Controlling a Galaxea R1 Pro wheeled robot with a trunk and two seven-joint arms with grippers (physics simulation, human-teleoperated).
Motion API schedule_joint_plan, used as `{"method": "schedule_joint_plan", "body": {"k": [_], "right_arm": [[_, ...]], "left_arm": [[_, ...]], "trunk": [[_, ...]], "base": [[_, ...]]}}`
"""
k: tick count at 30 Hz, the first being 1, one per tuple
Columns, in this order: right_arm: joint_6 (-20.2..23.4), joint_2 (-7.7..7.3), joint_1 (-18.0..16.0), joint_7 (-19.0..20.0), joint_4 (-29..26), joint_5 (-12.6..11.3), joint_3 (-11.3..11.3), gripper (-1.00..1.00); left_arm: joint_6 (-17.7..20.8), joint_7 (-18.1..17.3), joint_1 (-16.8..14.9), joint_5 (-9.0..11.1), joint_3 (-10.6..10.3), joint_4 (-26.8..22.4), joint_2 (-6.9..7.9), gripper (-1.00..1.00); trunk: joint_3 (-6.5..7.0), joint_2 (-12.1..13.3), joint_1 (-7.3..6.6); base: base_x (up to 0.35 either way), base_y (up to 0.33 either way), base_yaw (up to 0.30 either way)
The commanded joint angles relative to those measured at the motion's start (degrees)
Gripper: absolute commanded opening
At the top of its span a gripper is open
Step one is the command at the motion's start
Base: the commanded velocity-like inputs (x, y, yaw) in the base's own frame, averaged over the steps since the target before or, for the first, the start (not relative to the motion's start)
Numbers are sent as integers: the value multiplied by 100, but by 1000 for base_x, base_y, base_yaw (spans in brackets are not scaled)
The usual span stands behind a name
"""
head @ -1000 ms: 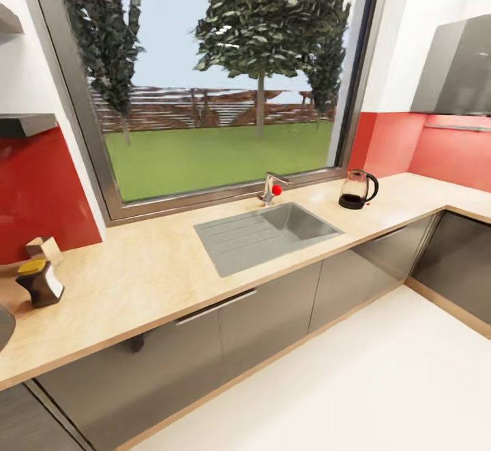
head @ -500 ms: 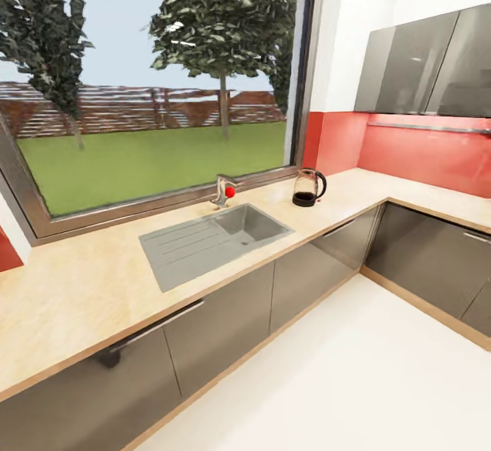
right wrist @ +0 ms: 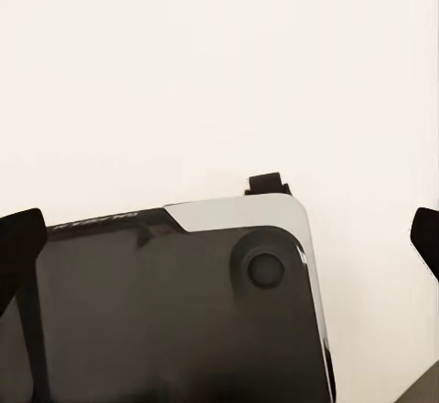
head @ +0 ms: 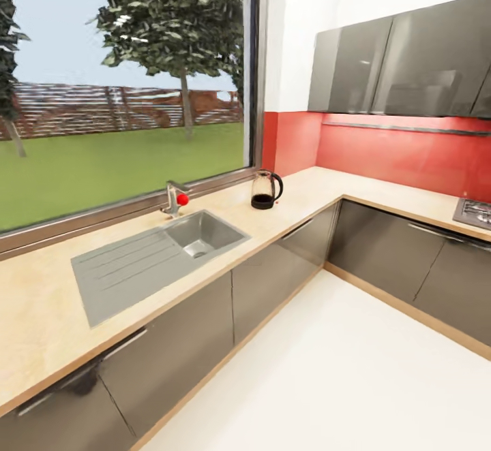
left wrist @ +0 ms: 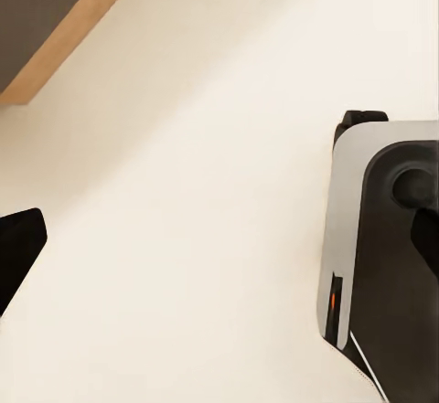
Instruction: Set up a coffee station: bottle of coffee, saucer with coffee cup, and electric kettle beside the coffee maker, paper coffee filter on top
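The electric kettle (head: 266, 190), clear glass with a black handle, lid and base, stands on the kitchen countertop (head: 48, 315) near the inner corner, to the right of the steel sink (head: 153, 260). In the left wrist view my left gripper (left wrist: 221, 243) is open, its dark fingertips (left wrist: 18, 252) far apart over the pale floor with nothing between them. My right gripper (right wrist: 221, 238) is open too, hanging empty above the robot's black and grey base (right wrist: 174, 312).
A tap with a red knob (head: 176, 199) stands behind the sink under the big window. The worktop turns a corner and runs right to a hob (head: 475, 212). Grey wall cabinets (head: 402, 63) hang above the red backsplash. White floor (head: 341, 383) lies open in front.
The head view has swung right along the counter. The dark bottle with a yellow cap at the left edge a second ago has passed out of the picture. Nothing on the counter moved.
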Motion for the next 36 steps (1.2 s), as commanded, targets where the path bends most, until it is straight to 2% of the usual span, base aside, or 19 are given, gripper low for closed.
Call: {"method": "schedule_joint_plan", "body": {"k": [1,36], "right_arm": [[-13,0,-6,24,5,-59,45,100],[-13,2,-6,23,5,-55,50,100]], "left_arm": [[-19,-19,-3,-51,50,3,2,100],[-19,-19,-3,-51,50,3,2,100]], "trunk": [[-13,-12,5],[-13,-12,5]], "base": [[242,-193,-300],[249,-183,-300]]}}
